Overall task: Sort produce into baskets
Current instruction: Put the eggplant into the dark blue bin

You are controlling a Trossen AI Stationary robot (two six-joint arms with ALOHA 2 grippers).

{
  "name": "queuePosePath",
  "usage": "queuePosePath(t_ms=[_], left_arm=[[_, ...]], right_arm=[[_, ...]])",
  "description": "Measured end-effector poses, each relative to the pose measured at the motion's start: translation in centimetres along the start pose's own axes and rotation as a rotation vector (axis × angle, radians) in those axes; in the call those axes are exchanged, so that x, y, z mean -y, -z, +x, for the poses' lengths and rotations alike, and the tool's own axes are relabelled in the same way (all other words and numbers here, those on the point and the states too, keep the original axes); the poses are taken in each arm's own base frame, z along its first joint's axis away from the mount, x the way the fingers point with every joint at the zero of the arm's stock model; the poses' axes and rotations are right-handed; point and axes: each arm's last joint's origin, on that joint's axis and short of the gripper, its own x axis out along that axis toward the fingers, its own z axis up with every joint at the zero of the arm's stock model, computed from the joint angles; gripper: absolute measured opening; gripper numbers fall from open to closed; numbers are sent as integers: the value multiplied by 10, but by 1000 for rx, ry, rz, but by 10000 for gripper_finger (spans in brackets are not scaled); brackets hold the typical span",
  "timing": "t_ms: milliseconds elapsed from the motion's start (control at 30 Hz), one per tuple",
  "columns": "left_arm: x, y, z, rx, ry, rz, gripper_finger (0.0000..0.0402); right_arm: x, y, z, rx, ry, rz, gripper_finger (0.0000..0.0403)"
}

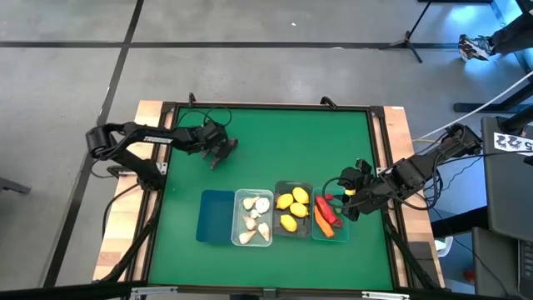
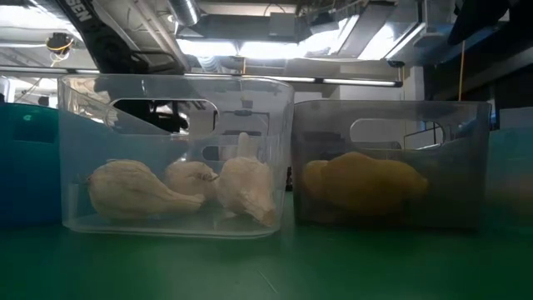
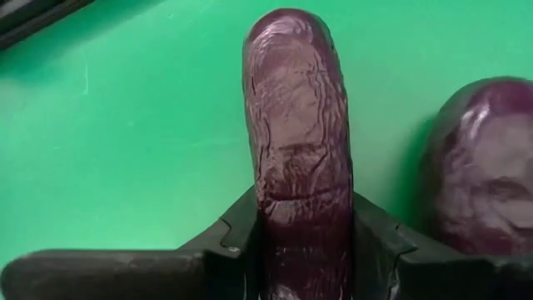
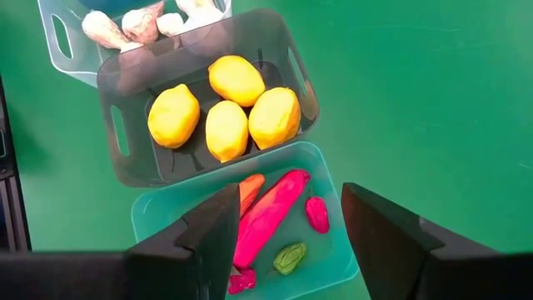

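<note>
Four bins sit in a row on the green tabletop. Behind the leftmost one, the left gripper has its jaws closed on a purple eggplant, a second eggplant just beside it. From left to right come the blue bin, seemingly empty from above, the clear bin of garlic, the grey bin with four lemons, and the teal bin of red and orange pieces. The right gripper hovers over the teal bin, jaws apart, holding nothing.
</note>
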Motion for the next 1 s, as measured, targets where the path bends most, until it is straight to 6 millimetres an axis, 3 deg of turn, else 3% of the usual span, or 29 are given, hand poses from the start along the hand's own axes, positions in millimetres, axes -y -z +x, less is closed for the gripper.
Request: queuePosePath(t_ms=[200,433,767,1000], left_arm=[[-2,-4,-9,28,42,-25,126],[-3,-11,-35,42,263,-64,119],[-1,-8,-112,151,794,28,131],[0,9,-156,189,997,20,133]], right_arm=[[0,0,0,0,1,0,209],[0,0,0,1,1,-7,209],[0,0,0,10,11,-11,209],[1,0,0,19,19,-12,209]])
